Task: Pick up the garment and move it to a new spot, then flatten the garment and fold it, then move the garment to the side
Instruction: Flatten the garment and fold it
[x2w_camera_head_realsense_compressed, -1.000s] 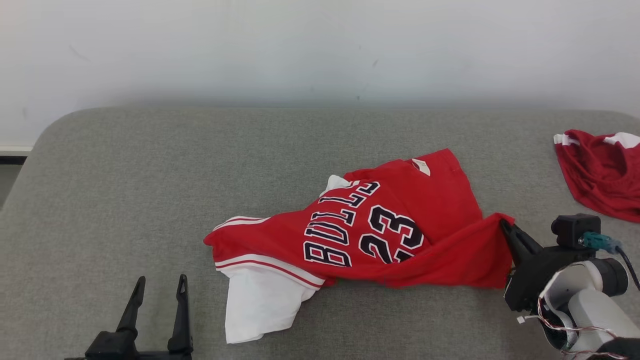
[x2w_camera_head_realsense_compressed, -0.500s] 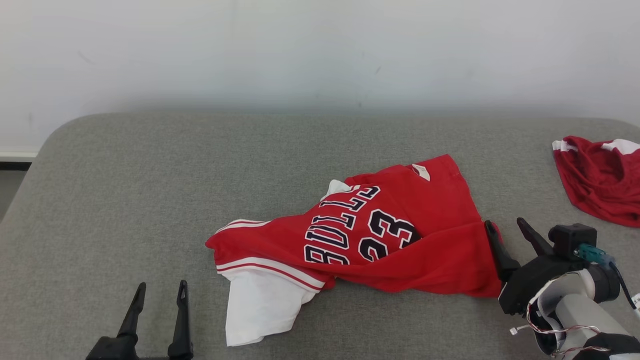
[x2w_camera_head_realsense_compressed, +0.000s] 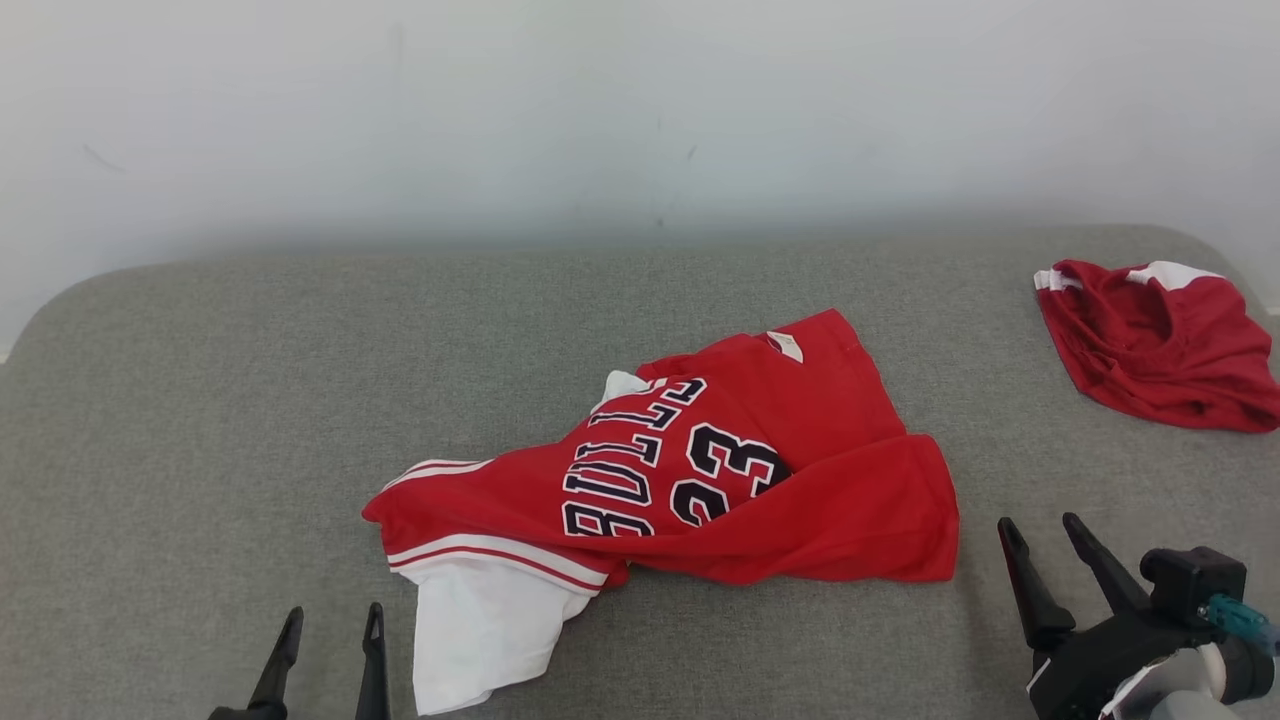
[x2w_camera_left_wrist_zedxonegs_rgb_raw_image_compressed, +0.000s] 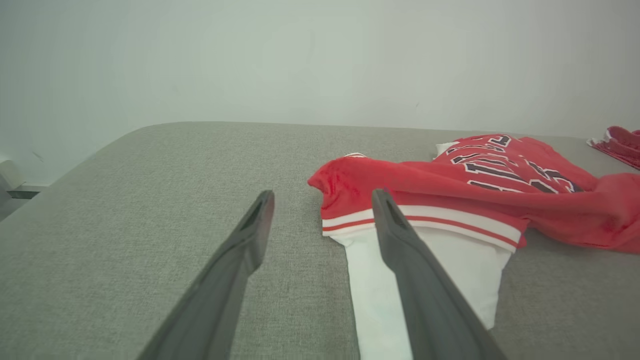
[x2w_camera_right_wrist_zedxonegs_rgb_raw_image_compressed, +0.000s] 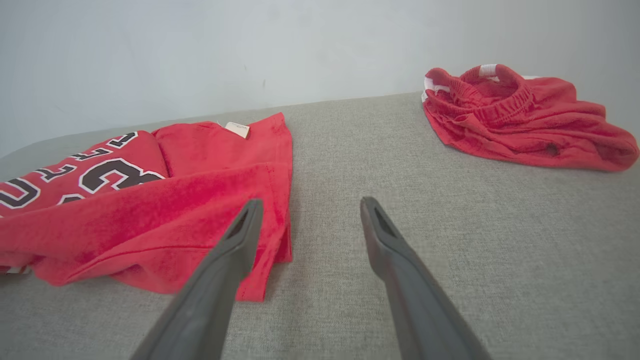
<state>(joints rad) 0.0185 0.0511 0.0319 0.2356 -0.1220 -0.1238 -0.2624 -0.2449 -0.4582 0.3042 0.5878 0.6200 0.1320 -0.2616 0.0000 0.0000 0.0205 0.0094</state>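
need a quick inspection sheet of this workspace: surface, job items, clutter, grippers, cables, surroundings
surface: grey fabric surface, rounded far corners
job's things: red and white jersey crumpled mid-surface, partly folded over itself, not held
clutter: second red garment bunched at the far right
grippers: left gripper open, beside the jersey's white end; right gripper open, just off its right edge; both hold nothing
cables: teal plug at the right wrist
surroundings: pale wall behind
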